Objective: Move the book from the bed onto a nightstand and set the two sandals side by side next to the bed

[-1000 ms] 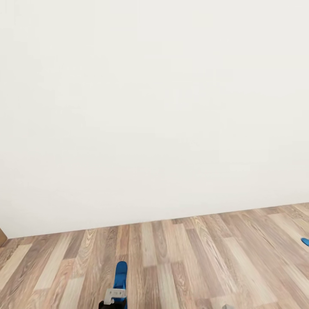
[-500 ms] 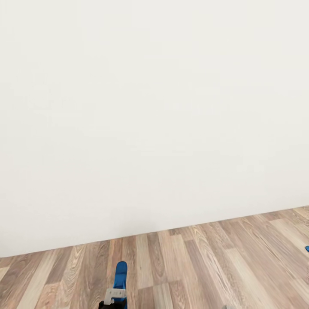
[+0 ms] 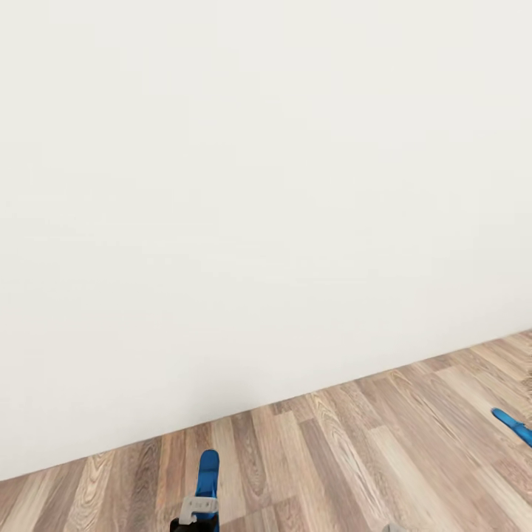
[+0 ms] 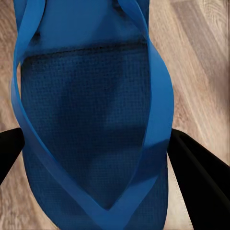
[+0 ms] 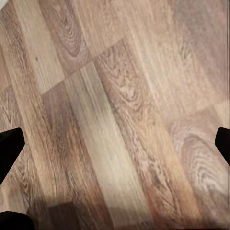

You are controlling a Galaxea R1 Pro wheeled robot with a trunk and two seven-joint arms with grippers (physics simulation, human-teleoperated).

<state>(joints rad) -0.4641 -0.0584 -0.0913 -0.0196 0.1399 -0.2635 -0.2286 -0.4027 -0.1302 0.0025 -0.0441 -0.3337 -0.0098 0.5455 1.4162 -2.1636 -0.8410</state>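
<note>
Left gripper (image 4: 96, 148): your fingers (image 4: 199, 167) sit either side of a blue sandal (image 4: 91, 124), dark tips against both sole edges, straps running up the middle. Judged clamped on it. In the head view this held sandal shows at the bottom edge, heel pointing away from you toward the white wall (image 3: 266, 185).

Right gripper (image 5: 115, 143): fingers spread wide, dark tips at opposite margins, nothing between them, wood-plank floor (image 5: 115, 115) beneath.

Second sandal (image 3: 512, 426): lying on the floor at the far right of the head view, partly cut by the frame. Long axis runs diagonally, near end toward you and to the right. It lies well apart from the held one, off to your right side.

Judgement: your right arm is the nearer and the free one. You would need to turn or roll rightward to bring that sandal in front of the right fingers, then line them across its narrow width.

Bed, nightstand and book: cannot place them from here.
</note>
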